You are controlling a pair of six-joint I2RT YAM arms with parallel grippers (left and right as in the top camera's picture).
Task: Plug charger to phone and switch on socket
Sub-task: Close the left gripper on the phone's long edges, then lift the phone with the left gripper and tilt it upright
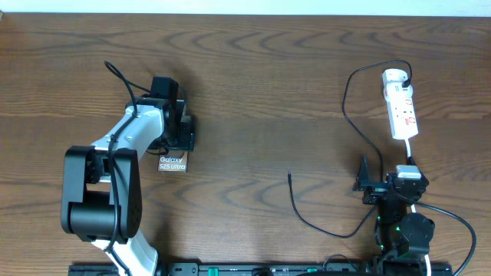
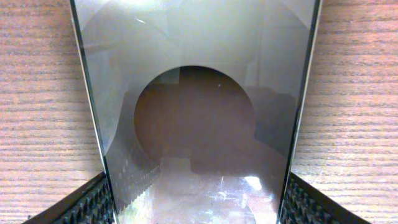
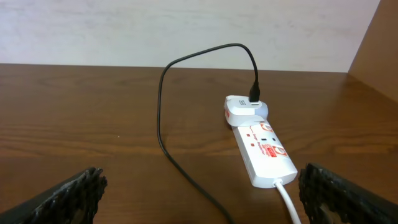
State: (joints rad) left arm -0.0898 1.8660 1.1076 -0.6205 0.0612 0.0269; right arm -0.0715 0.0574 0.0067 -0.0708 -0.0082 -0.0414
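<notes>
The phone (image 1: 173, 162) lies on the table at the left, its "Galaxy S25 Ultra" lettering showing below my left gripper (image 1: 180, 136). In the left wrist view the phone (image 2: 199, 124) fills the space between the fingers (image 2: 93, 202), and both pads press its long edges. The socket (image 1: 401, 107) lies at the far right, with the charger (image 1: 322, 228) plugged into its top end through a white adapter (image 1: 395, 77). The black cable loops down to a free tip (image 1: 289, 175) mid-table. My right gripper (image 1: 387, 175) stands open just below the socket (image 3: 264, 149), with the socket's white cord running between its fingers.
The socket's white cord (image 3: 287, 199) runs back toward the right gripper's right finger (image 3: 336, 193). A pale wall (image 3: 186, 31) rises behind the table's far edge. Both arm bases sit at the near edge of the wooden table (image 1: 268, 92).
</notes>
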